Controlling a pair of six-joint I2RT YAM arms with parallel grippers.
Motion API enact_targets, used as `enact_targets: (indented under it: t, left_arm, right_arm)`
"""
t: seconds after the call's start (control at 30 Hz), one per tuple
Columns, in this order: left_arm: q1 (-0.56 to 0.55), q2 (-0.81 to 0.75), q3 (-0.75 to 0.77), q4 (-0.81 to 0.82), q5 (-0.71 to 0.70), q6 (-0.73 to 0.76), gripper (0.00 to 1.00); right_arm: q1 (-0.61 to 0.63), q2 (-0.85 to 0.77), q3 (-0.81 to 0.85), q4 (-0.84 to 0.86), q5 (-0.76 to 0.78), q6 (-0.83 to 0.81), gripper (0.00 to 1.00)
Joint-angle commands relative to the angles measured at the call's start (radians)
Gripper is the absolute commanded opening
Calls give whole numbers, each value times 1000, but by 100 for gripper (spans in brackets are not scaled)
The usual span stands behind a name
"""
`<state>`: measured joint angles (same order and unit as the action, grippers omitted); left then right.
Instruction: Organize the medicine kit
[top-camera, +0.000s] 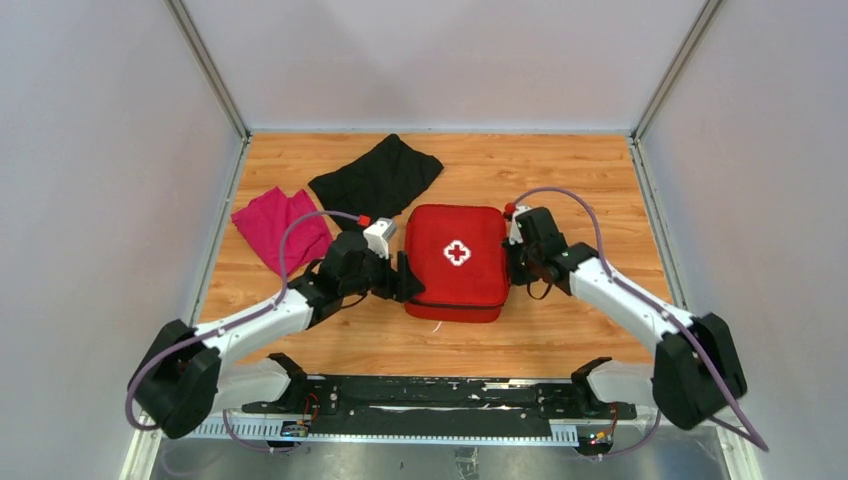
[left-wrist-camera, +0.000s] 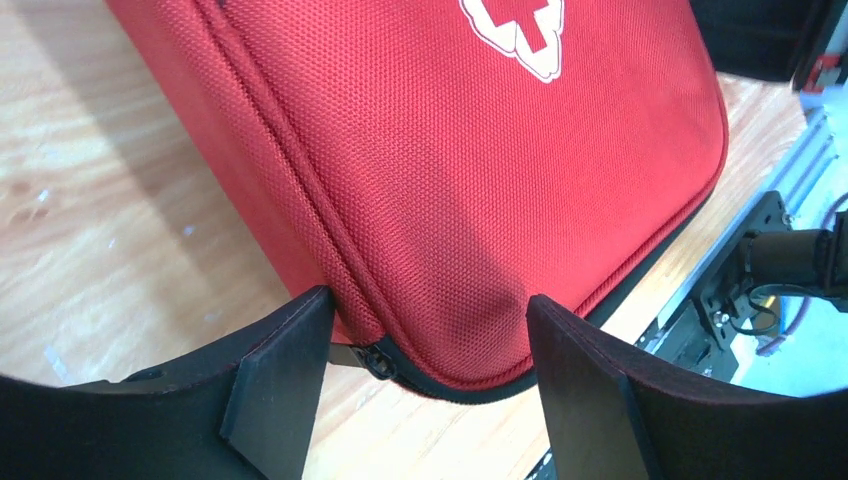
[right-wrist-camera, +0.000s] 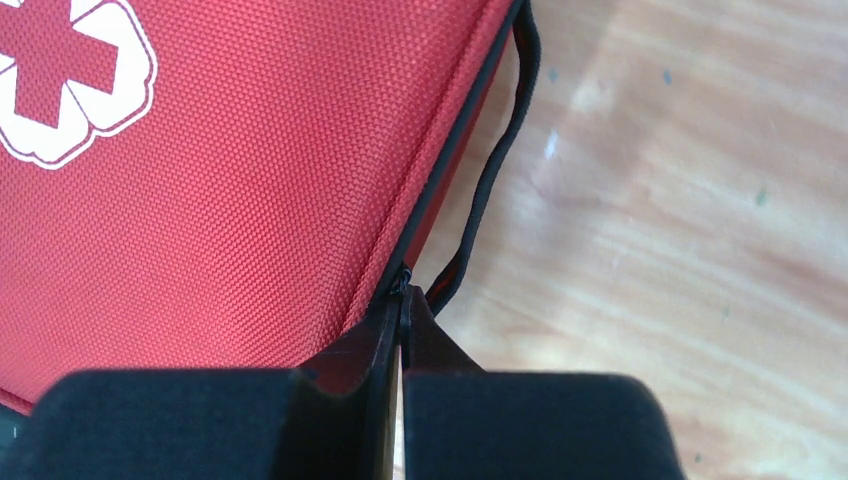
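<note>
The kit (top-camera: 456, 262) lay flat in the middle of the bench (top-camera: 560, 180), lid down, cross (top-camera: 457, 252) up, with an arm at each side. The zip looked run shut along the edges in view, so the step in hand was most likely opening the case, or else finishing its closure; the pictures alone could not settle which.

The left end effector (left-wrist-camera: 430, 305) stood wide about the near left corner, both fingers against the fabric, and was opening, not grasping that corner to brace the case. A small metal zip pull (left-wrist-camera: 375, 358) sat just beside its left finger. The right end effector (right-wrist-camera: 403, 310) was clenched, tips meeting at the zip line on the right edge; whether a pull was caught between them I could not tell.

The next move would call for a steady hold on the left while the right followed the zip round the rounded corners without lifting the soft case.

The shell was coarse red woven nylon, padded, a rounded square with piped seams and a black zip band. A thin black loop (right-wrist-camera: 490, 190) bowed out from the right edge. A black cloth (top-camera: 378, 178) and a magenta cloth (top-camera: 280, 228) lay crumpled at the far left, apart from the kit
</note>
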<state>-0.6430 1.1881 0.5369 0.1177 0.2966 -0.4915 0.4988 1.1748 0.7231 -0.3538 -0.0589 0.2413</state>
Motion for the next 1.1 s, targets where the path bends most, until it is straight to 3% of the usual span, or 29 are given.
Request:
enact_targets:
  t: [0.0, 0.07, 0.2, 0.27, 0.4, 0.7, 1.07]
  left_arm:
    - [-35, -153, -52, -35, -22, -45, 76]
    - [-35, -208, -18, -183, -147, -1, 80]
    - [-35, -274, 106, -435, -377, 89, 99]
    - [-35, -299, 142, -474, -436, 110, 100]
    - [-88, -331, 148, -425, -420, 196, 100]
    - [-456, -192, 113, -270, -410, 628, 100]
    - [-491, -45, 162, -307, -506, 737, 92]
  right_arm:
    - [6, 156, 161, 58, -250, -125, 0]
    - [6, 226, 213, 42, -280, -142, 0]
    - [5, 326, 267, 34, -284, -159, 0]
    - [5, 356, 281, 34, -282, -159, 0]
    - [5, 391, 290, 23, -286, -146, 0]
    - [4, 400, 286, 8, -294, -127, 0]
    - [4, 401, 283, -2, -333, -111, 0]
